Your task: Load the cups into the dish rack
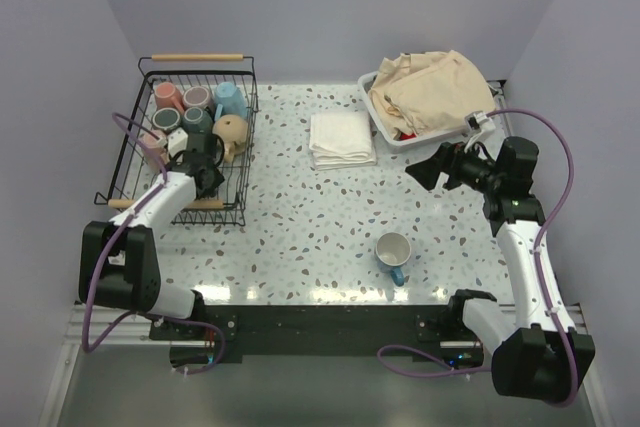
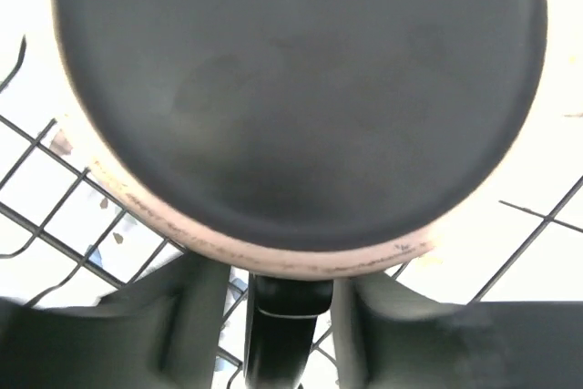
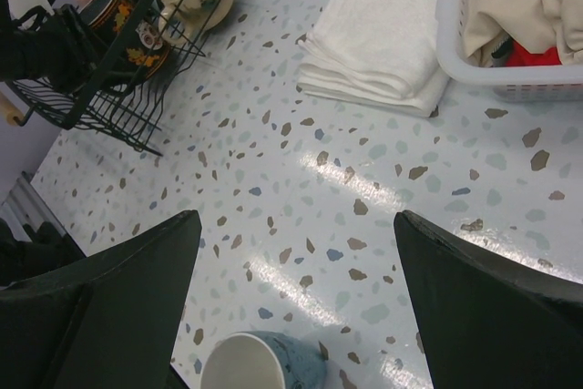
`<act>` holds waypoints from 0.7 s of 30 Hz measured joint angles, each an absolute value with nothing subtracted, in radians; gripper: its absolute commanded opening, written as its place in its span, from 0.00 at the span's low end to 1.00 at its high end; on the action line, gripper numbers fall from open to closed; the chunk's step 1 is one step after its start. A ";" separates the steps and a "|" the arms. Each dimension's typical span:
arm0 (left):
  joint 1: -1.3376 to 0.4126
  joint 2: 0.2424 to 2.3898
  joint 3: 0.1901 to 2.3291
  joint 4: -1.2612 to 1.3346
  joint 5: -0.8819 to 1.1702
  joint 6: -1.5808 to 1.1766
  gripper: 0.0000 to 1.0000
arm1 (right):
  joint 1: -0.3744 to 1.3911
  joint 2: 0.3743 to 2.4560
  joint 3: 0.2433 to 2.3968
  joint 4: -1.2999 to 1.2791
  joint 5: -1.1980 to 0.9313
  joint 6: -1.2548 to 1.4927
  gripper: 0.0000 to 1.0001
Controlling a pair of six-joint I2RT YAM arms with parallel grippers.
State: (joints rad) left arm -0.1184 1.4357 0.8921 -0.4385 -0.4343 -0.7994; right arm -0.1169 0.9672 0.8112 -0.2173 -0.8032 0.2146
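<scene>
Lilac walls (image 1: 330, 7) enclose a speckled desk (image 1: 320, 217); right hand (image 3: 296, 225) gapes wide, left hand (image 2: 281, 278) slightly parted astride the handle of a dark mug (image 2: 301, 88).

White arms (image 1: 168, 199), black joints (image 1: 122, 265), purple cables (image 1: 566, 162)

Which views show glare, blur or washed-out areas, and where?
Left wrist: the mug fills the frame, soft-focused, with the background bleached white. Right wrist: a glare streak on the table. Top: glare along the table's near edge.
</scene>
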 measured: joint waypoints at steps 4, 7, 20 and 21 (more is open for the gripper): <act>-0.117 1.415 0.895 -0.426 -0.440 -0.790 0.70 | -0.119 0.967 0.811 -0.217 -0.803 0.214 0.92; -0.117 1.376 0.904 -0.428 -0.440 -0.783 0.77 | -0.119 0.967 0.811 -0.218 -0.803 0.211 0.93; -0.117 1.052 0.928 -0.434 -0.294 -0.633 0.96 | -0.119 0.998 0.861 -0.412 -0.973 -0.137 0.95; -0.117 1.026 0.928 -0.434 -0.271 -0.617 0.96 | -0.117 1.023 0.892 -0.479 -0.983 -0.211 0.95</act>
State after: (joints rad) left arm -0.1165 1.0256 0.9283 -0.4335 -0.2707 -0.6167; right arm -0.1169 1.0233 0.8925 -0.4793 -0.9829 -0.2111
